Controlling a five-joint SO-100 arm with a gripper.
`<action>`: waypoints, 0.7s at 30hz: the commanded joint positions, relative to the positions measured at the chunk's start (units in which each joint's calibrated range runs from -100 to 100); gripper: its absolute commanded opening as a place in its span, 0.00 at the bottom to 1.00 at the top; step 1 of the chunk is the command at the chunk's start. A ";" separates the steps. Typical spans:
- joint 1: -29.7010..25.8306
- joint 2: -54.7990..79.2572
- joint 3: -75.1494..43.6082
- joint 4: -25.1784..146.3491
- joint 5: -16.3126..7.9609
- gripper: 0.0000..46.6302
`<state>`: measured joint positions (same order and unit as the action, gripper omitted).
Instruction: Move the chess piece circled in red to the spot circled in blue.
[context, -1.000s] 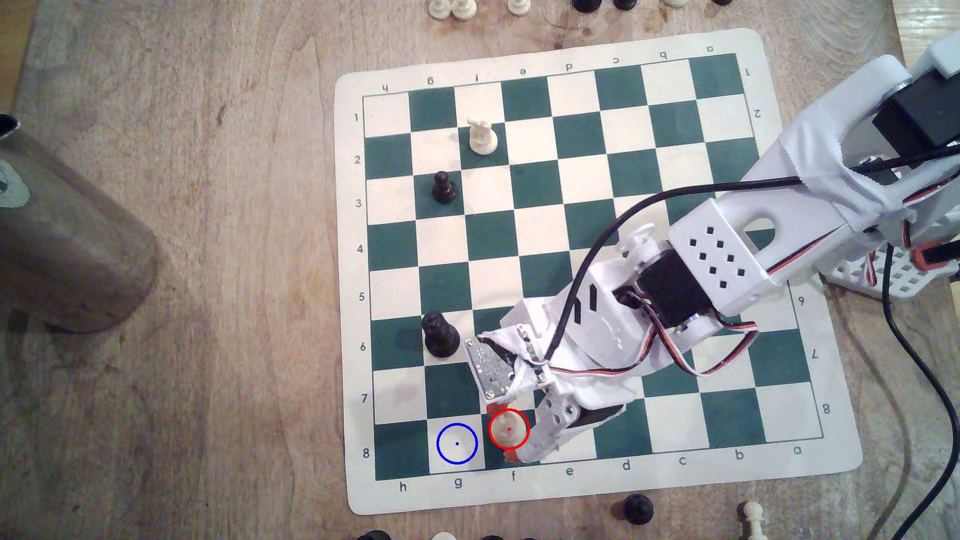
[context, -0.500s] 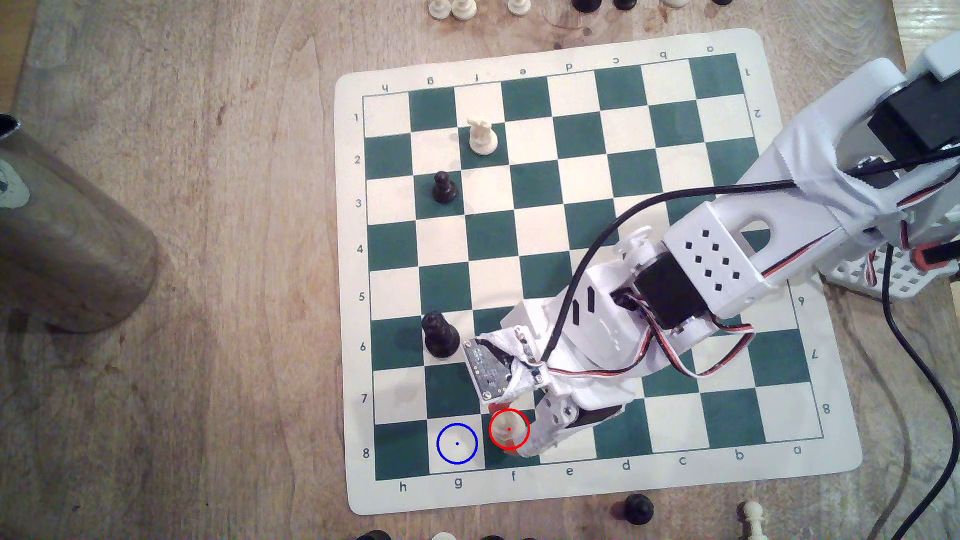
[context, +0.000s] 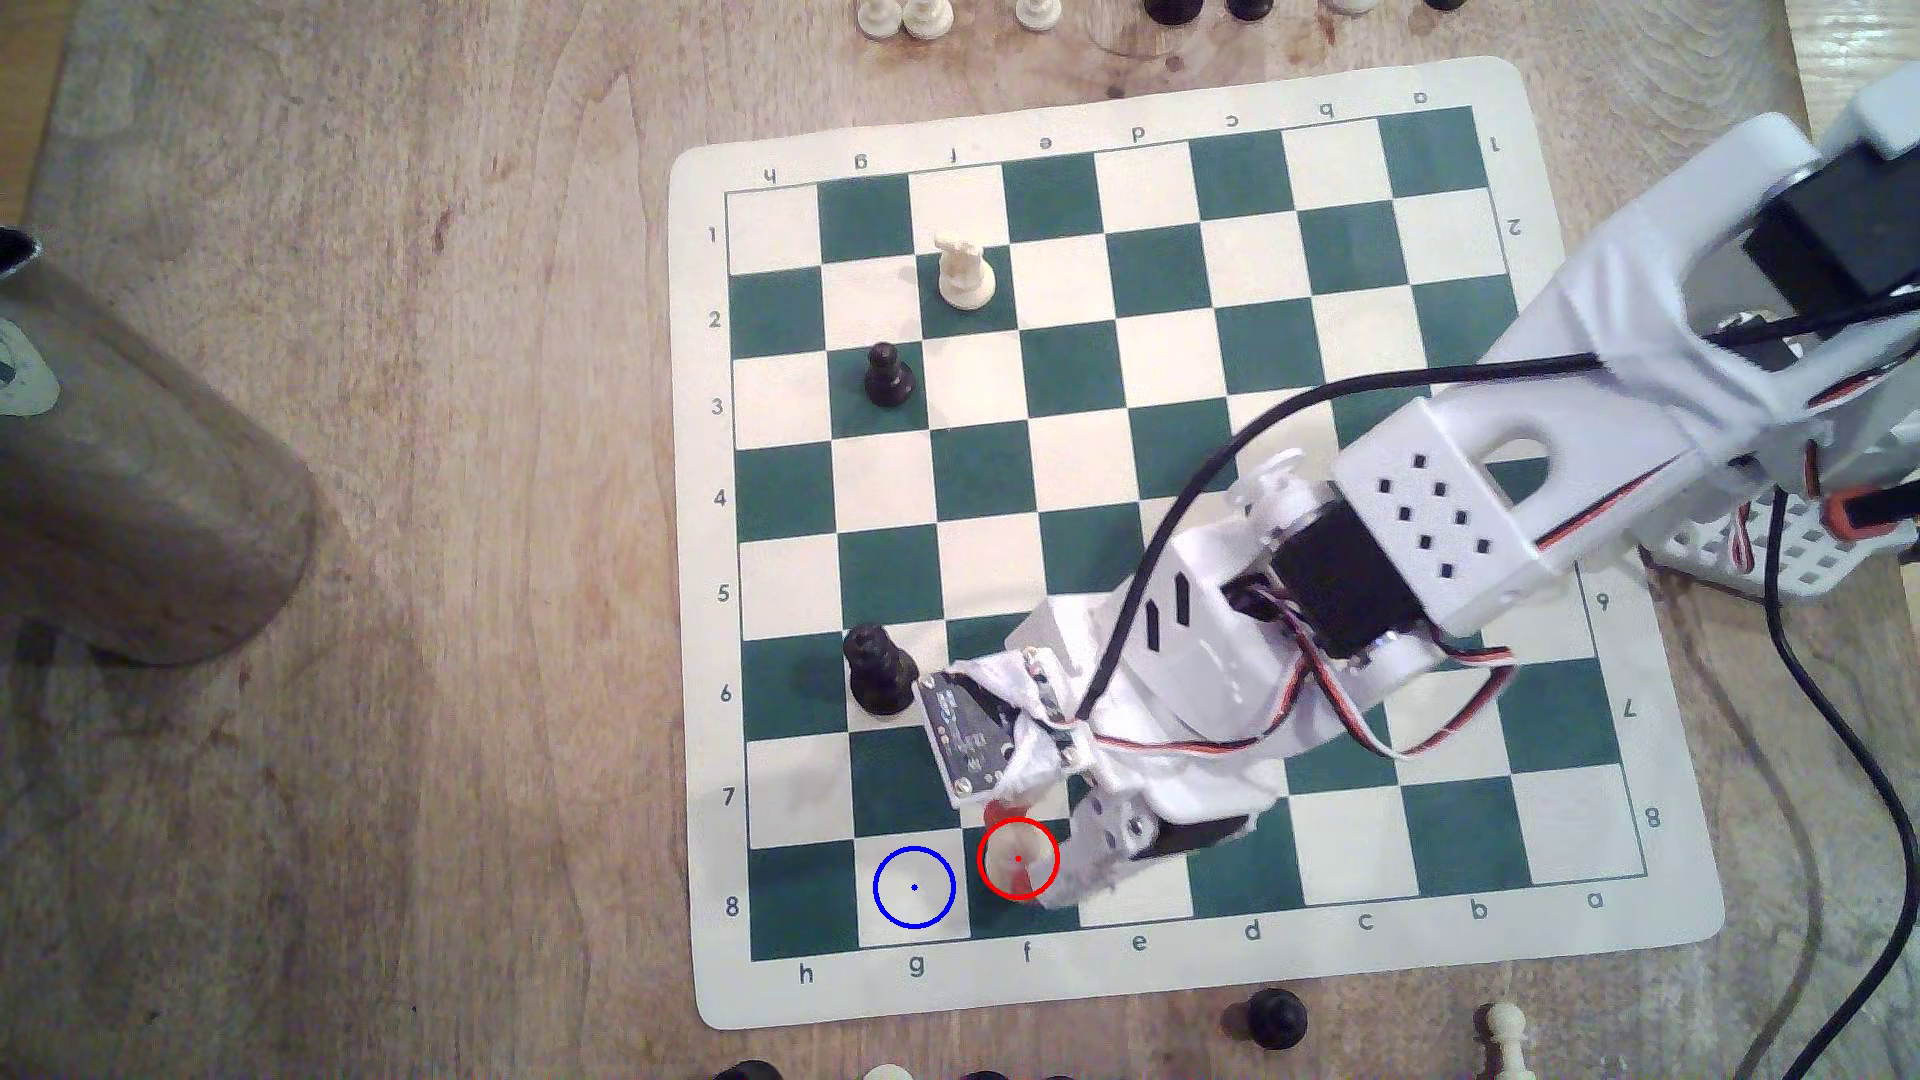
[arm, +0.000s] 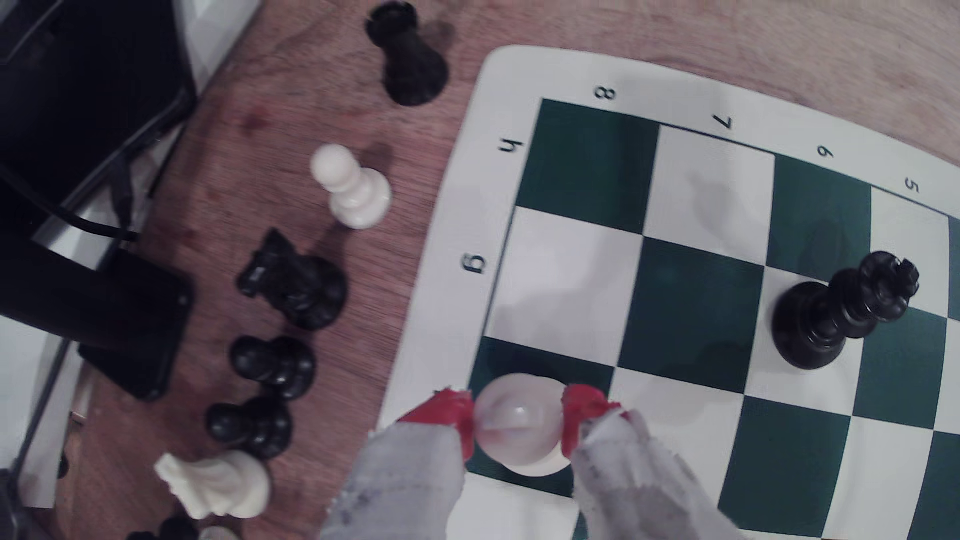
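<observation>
The cream chess piece (context: 1010, 856) stands inside the red ring on a green square in the board's near row; in the wrist view the chess piece (arm: 519, 441) shows its round top. My gripper (context: 1013, 852) is shut on it, and the red fingertips (arm: 452, 410) press its two sides in the wrist view, where the gripper (arm: 518, 413) straddles it. The spot (context: 913, 887) is the blue-ringed cream square just to the exterior view's left of the piece, bare.
A black queen (context: 880, 673) stands two rows behind the spot, close to my wrist. Farther back are a black pawn (context: 888, 376) and a cream piece (context: 964, 272). Loose pieces (arm: 291, 280) lie off the mat's near edge. A metal cylinder (context: 135, 467) lies far left.
The fingers have drawn in from either side of the piece until they touch it. The wrist has turned slightly. The piece stays on its square.
</observation>
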<state>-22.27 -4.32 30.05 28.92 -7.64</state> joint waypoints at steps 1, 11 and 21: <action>-0.92 -6.81 -9.47 2.36 -0.29 0.00; -0.45 4.32 -19.08 0.40 0.39 0.00; 1.82 10.94 -19.26 -3.78 1.12 0.00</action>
<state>-21.09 7.58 16.13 26.93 -6.96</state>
